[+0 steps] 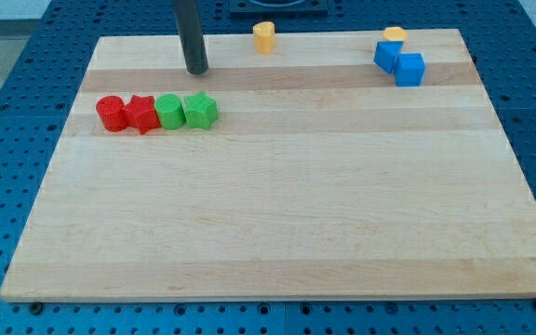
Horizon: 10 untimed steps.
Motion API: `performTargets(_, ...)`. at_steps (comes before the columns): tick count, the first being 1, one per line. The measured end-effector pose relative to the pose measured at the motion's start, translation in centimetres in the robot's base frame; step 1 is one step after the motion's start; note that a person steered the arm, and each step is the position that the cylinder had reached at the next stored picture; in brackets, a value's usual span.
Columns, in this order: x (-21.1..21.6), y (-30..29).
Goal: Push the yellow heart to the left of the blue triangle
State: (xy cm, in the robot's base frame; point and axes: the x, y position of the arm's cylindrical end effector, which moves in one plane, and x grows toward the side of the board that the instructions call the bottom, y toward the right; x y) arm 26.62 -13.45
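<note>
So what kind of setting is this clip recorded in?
Most likely a robotics lab bench: a wooden board lies on a blue perforated table, small coloured blocks such as the red cylinder sit on it, and my tip stands behind the red-green row.

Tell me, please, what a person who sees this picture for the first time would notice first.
First, the row of four touching blocks at the view's left: red cylinder, red star, green cylinder, green star. My tip stands just behind the green star, apart from it. At the top right two blue blocks cluster with a yellow one; another yellow block sits at the top edge.
</note>
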Motion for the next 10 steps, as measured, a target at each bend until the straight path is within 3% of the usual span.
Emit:
performTargets(2, -6.6, -0.9)
performTargets(3, -7.4, -0.8)
performTargets(8, -6.9, 12.0)
performTargets(10, -2.6, 16.9)
